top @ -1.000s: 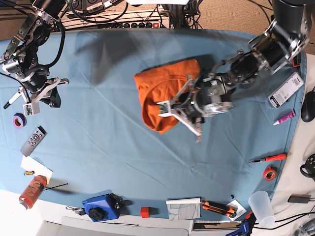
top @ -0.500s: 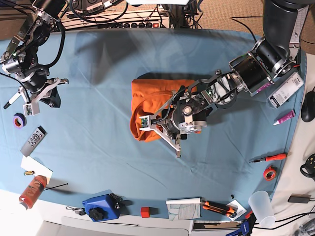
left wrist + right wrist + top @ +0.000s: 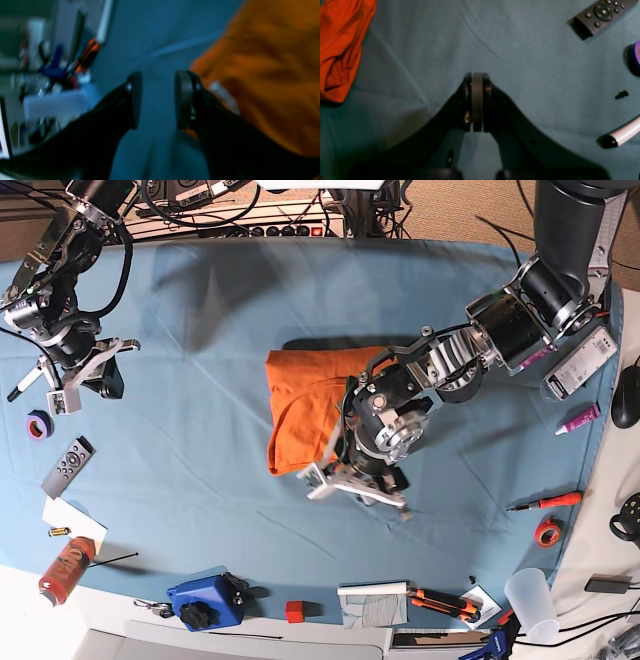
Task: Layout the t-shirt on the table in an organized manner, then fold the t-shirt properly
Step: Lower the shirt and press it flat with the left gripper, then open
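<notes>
The left gripper [image 3: 352, 480] has swung off the t-shirt [image 3: 305, 408] toward the table's [image 3: 200, 330] near edge; its jaws, parted a second ago around the cloth, now stand apart over bare blue-teal cloth, holding nothing. The soft, creased orange t-shirt lies bunched mid-table. The right gripper [image 3: 477, 101] stays pressed shut and empty near the far-left corner.
</notes>
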You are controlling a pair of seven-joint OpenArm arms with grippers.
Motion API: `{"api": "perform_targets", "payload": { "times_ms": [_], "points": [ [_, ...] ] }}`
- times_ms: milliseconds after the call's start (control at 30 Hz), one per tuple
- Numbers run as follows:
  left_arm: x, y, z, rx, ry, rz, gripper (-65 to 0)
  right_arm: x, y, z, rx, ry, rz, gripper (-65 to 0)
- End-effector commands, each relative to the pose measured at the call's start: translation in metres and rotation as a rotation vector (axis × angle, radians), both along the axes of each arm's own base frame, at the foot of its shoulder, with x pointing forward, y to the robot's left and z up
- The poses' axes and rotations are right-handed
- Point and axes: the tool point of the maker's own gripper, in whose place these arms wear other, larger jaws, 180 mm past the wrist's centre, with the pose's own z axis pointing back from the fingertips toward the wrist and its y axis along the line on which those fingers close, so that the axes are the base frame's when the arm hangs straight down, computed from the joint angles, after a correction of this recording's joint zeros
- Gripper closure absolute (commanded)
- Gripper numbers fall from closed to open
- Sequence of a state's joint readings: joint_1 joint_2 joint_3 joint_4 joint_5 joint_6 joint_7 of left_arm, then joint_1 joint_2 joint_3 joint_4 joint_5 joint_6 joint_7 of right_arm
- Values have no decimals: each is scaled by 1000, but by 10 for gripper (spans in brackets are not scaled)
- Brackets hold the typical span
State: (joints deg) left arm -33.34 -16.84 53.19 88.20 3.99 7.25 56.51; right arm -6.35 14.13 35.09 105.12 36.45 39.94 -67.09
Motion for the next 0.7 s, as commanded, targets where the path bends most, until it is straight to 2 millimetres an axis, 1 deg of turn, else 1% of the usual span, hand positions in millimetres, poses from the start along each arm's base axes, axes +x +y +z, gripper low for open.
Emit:
{"api": "perform_targets", "payload": {
  "times_ms": [0, 67, 133, 233, 267, 333, 433, 500, 600, 667],
  "points": [
    [11, -1, 21, -4, -58, 18, -197, 7, -1, 16, -10, -55, 10, 0],
    [9, 11, 19, 59, -37, 80, -109, 7, -1, 16, -10, -56, 10, 0],
    [7, 25, 20, 128, -35, 169, 0, 7, -1, 16, -9, -56, 10, 0],
    [9, 41, 35, 119, -159, 310, 0, 8, -1, 16, -9, -58, 10, 0],
    [8, 44, 36, 126, -175, 334, 0, 8, -1, 16, -9, -58, 10, 0],
    [3, 48, 34, 119, -173, 371, 0, 8, -1, 16, -9, -58, 10, 0],
    [-5, 57, 32, 33, -135, 443, 0, 8, -1, 16, -9, -58, 10, 0],
    [-8, 71, 36, -38, -128, 504, 0, 8, -1, 16, -8, -59, 10, 0],
    [-12, 98, 46, -167, -118, 594, 0, 8, 0, 17, -3, -64, 13, 0],
    [-18, 114, 49, -246, -92, 614, 0, 9, 1, 18, 2, -69, 14, 0]
  ]
}}
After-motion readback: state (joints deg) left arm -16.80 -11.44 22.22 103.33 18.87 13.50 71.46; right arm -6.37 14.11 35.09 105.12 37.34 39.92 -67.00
